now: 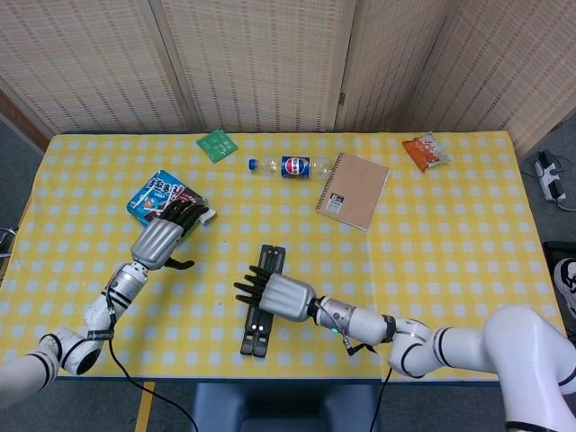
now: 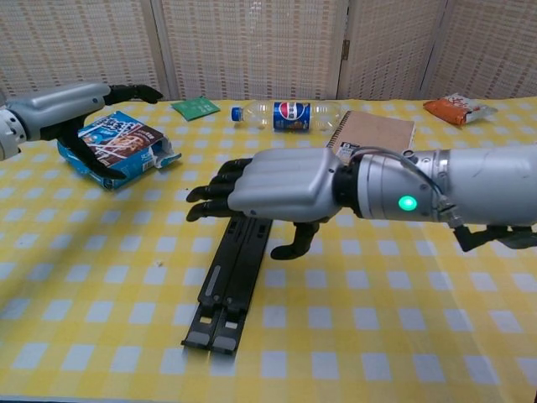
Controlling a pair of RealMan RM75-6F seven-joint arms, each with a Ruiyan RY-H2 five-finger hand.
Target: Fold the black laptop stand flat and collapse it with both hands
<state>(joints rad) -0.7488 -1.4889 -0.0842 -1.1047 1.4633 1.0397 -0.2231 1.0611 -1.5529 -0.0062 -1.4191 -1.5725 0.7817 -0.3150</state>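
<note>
While the stand (image 1: 262,301) lies flat on the checked cloth (image 1: 450,243), the right hand (image 1: 274,294) hovers just above its middle, fingers spread, holding nothing. Its two black slotted bars lie pressed side by side, long and narrow. Well left, the left hand (image 1: 165,238) hangs empty, fingers apart.

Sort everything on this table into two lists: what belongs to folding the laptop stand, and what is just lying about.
For the job:
black laptop stand, lying folded flat
right hand, open above it
left hand, open, off to the side

Lying about:
snack box
green packet
Pepsi bottle
spiral notebook
orange snack bag
</note>
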